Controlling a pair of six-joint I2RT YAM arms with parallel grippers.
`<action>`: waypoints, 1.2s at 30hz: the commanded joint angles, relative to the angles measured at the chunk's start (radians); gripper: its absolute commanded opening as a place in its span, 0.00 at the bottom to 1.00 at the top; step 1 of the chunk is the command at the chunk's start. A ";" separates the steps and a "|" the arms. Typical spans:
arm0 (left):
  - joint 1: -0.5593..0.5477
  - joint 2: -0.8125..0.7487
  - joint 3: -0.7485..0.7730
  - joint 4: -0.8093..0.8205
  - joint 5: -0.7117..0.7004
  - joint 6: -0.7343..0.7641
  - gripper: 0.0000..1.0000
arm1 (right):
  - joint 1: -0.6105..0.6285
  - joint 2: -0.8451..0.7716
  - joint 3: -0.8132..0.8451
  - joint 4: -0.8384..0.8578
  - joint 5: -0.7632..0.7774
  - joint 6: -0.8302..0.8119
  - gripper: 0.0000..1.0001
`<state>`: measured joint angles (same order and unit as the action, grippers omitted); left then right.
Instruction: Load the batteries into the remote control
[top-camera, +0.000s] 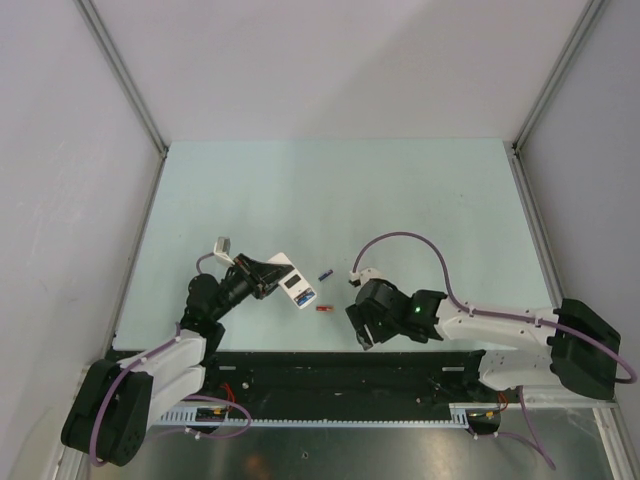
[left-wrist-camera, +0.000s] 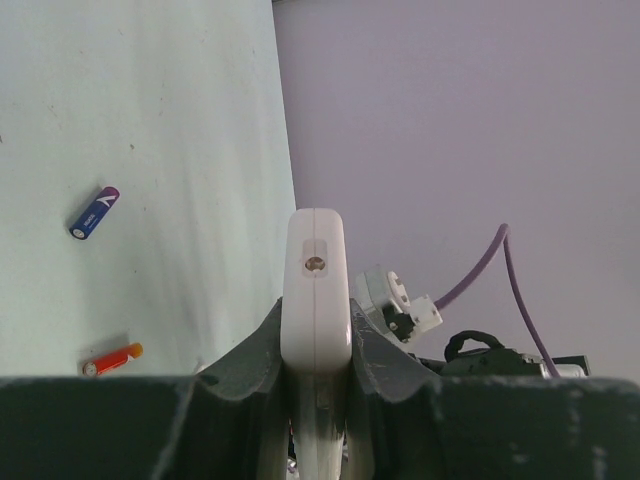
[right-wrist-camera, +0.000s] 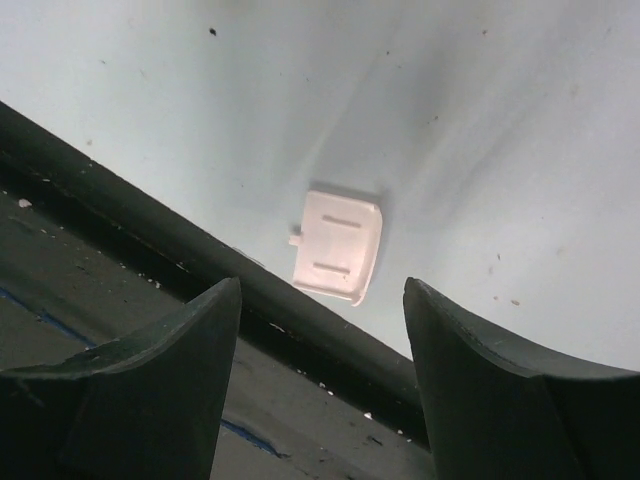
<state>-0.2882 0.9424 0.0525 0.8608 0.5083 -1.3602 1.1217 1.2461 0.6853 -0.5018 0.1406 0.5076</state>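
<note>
From above, my left pincer (top-camera: 268, 278) pinches the remote control (top-camera: 295, 284), whose open bay faces up with a bit of blue inside, while the dark blue battery (top-camera: 325, 274) and the red battery (top-camera: 323, 308) lie loose on the table (top-camera: 400, 200) between it and my right pincer (top-camera: 362, 338). My left wrist sees the remote end-on, clamped, its bay hidden, and both loose batteries lying apart. Only my right wrist shows a small white cover (right-wrist-camera: 337, 247) flat near the table's edge, beyond my right pincer's spread, empty jaws.
</note>
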 joint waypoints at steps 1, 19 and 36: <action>0.006 -0.007 -0.045 0.030 0.009 0.019 0.00 | 0.007 -0.004 0.005 0.037 -0.010 0.002 0.71; 0.006 -0.014 -0.045 0.029 0.007 0.021 0.00 | 0.027 0.092 0.008 0.088 -0.053 -0.007 0.71; 0.006 -0.008 -0.045 0.026 0.006 0.026 0.00 | -0.010 0.087 -0.043 0.094 -0.049 -0.004 0.67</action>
<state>-0.2882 0.9424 0.0525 0.8570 0.5079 -1.3529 1.1229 1.3445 0.6579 -0.4244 0.0849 0.5037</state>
